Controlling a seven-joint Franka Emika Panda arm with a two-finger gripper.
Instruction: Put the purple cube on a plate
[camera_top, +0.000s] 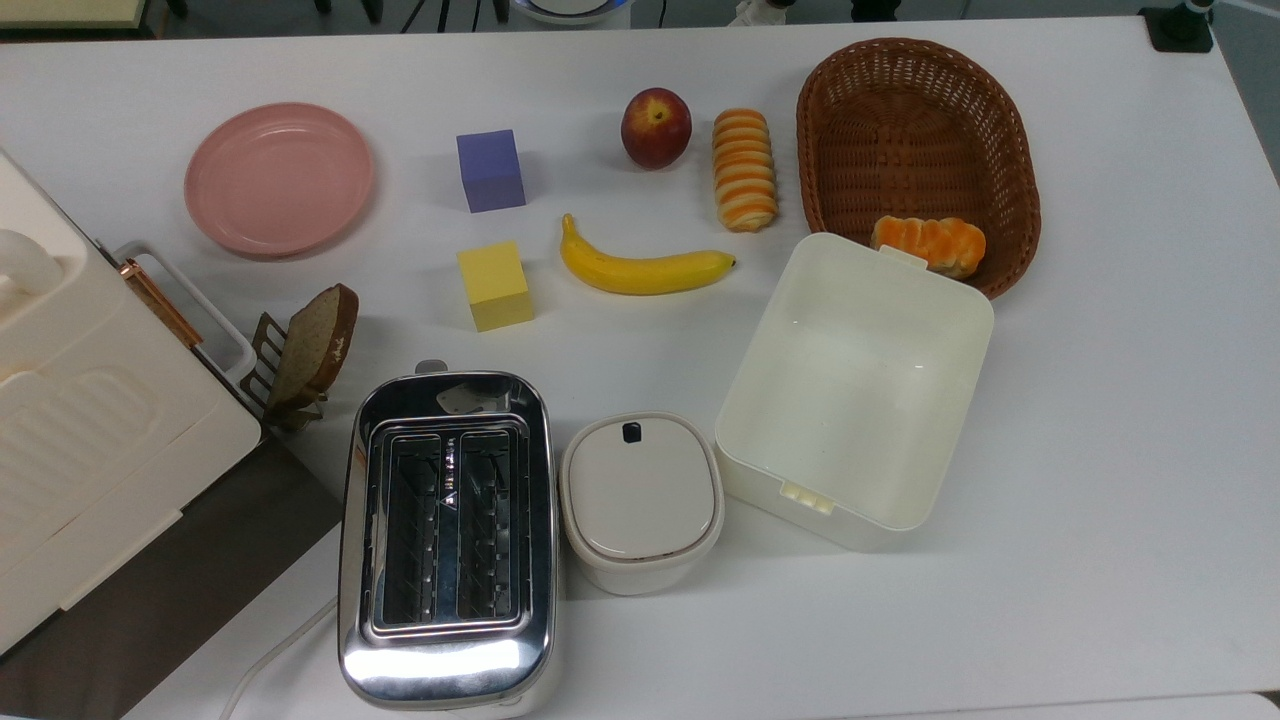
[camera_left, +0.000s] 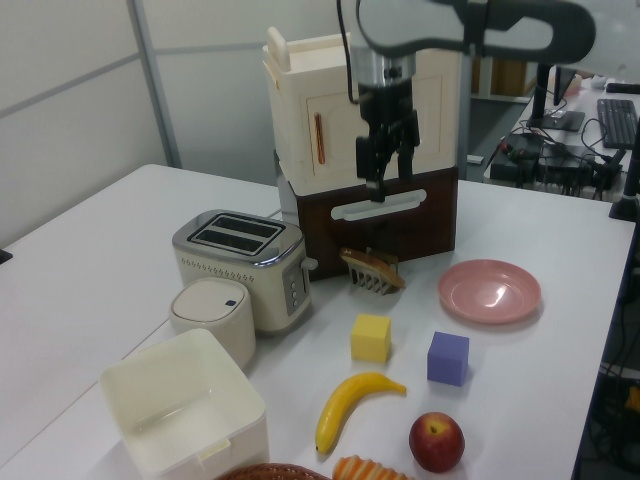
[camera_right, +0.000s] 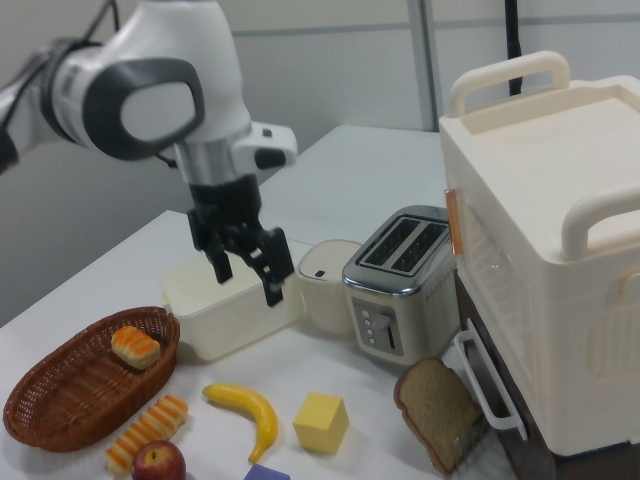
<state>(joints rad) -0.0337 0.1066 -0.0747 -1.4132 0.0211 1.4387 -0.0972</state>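
In the top view, bare bench (camera_top: 410, 190) lies between the purple cube (camera_top: 490, 170) and the plate (camera_top: 279, 178). The yellow cube (camera_top: 494, 285) and banana (camera_top: 645, 268) sit near the purple cube's near side; the apple (camera_top: 656, 127) stands to its right.
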